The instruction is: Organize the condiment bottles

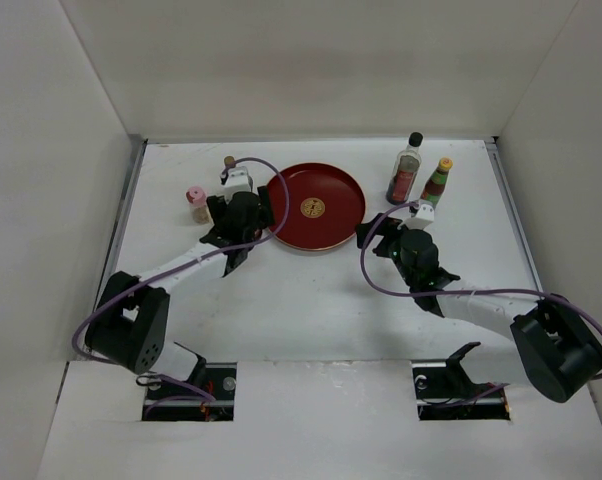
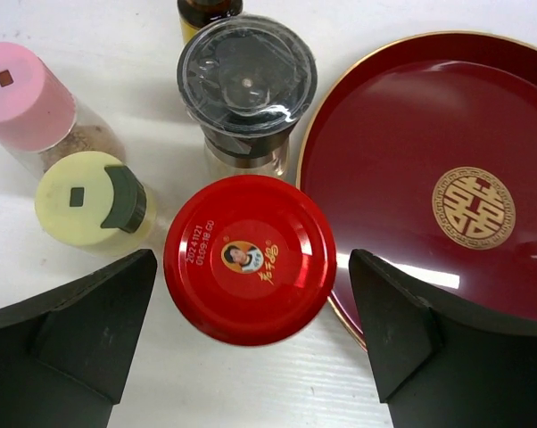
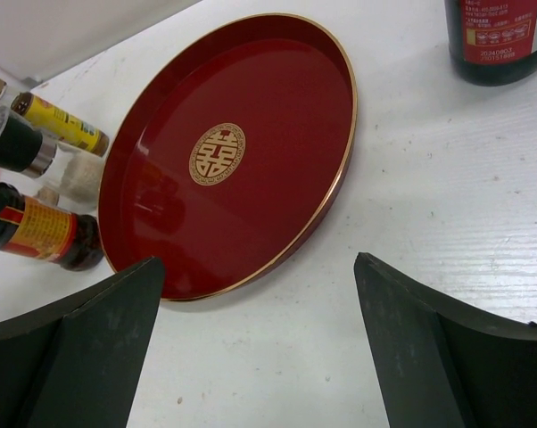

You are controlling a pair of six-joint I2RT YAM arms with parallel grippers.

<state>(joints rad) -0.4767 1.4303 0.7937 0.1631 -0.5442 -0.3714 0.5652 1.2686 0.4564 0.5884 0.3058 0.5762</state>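
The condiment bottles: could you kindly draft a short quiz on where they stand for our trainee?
1. True or false: a bottle stands on the red plate.
2. Which colour is the lid framed by the open left gripper? A pink, B red, C yellow.
3. Fill in: in the top view, the black-capped bottle and its neighbour stand on the plate's ___ side.
Key: 1 false; 2 B; 3 right.

Plate [image 1: 341, 188] centre; bottle cluster [image 2: 249, 259] just L of it, two bottles [image 1: 408, 172] near its R.
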